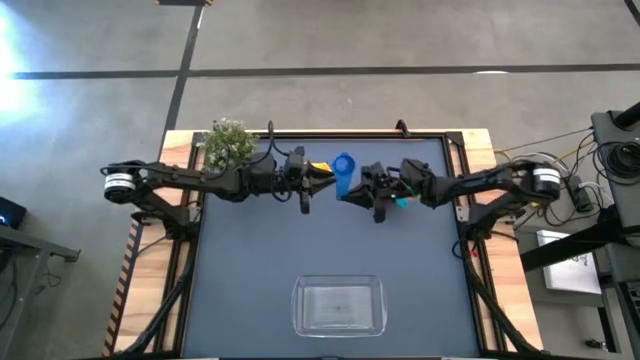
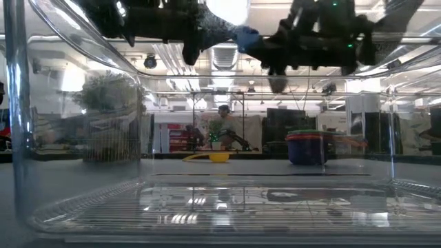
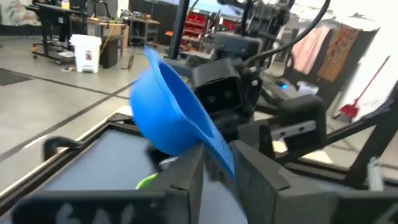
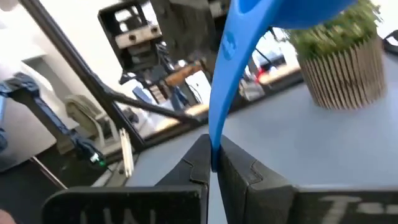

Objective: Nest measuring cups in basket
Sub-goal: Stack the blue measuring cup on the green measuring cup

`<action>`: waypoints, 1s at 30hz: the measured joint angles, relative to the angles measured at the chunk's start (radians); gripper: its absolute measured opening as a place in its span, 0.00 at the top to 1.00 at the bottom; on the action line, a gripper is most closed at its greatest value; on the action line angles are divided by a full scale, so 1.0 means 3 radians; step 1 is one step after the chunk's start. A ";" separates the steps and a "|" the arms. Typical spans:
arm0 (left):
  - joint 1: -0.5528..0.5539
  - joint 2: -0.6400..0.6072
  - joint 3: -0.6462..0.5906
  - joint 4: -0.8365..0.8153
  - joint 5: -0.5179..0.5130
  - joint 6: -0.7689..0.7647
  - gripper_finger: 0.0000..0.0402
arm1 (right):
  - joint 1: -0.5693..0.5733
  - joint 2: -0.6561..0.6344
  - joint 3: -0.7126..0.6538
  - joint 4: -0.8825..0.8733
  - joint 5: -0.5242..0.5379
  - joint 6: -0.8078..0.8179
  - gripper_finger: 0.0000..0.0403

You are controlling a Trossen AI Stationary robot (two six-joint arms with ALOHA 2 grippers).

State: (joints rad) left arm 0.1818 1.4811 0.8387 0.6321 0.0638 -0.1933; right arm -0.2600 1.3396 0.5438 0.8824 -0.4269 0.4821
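A blue measuring cup (image 1: 343, 168) hangs in the air over the far middle of the table, between my two grippers. My right gripper (image 4: 213, 163), coming from the table's right, is shut on its handle. My left gripper (image 3: 219, 177), coming from the left, is open a little, with one finger on each side of the same handle. A yellow cup (image 2: 218, 157) rests on the table below them. A stack of cups (image 2: 306, 148) stands under my right arm. The clear basket (image 1: 339, 306) lies at the near middle. My right gripper pinches the free end of the blue cup's flat handle (image 4: 215, 142) between its two fingers, coming in level from the table's right. The cup is lifted clear and tilted, its bowl beyond the fingers. My left gripper flanks the handle (image 3: 219, 149); whether its fingers touch it I cannot tell.
A small potted plant (image 1: 228, 143) stands at the table's far left corner, close to my left arm. In the low view the basket's clear wall (image 2: 76, 172) fills the foreground. A raised black frame (image 1: 455, 170) borders the table.
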 joint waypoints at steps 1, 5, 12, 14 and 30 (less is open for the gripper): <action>0.0000 -0.0014 0.0000 -0.0045 -0.0008 0.0046 0.81 | 0.0000 -0.0097 -0.0062 -0.0132 0.0021 0.0009 0.98; 0.0017 -0.0060 0.0003 -0.0159 -0.0049 0.0133 0.75 | -0.0003 -0.0541 -0.0331 -0.0583 0.0206 0.0133 0.98; 0.0036 -0.0102 0.0003 -0.0283 -0.0160 0.0253 0.70 | -0.0001 -0.1259 -0.0863 -0.0741 0.0291 0.0619 0.98; 0.0036 -0.0102 0.0003 -0.0308 -0.0161 0.0269 0.69 | -0.0001 -0.1404 -0.1026 -0.0732 0.0296 0.0817 0.98; 0.0034 -0.0102 0.0003 -0.0340 -0.0163 0.0269 0.69 | -0.0001 -0.1780 -0.1734 -0.0555 0.0389 0.1804 0.98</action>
State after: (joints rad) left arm 0.1921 1.4506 0.8394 0.5301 0.0148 -0.1127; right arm -0.2604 0.8056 0.0235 0.7158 -0.3102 1.0232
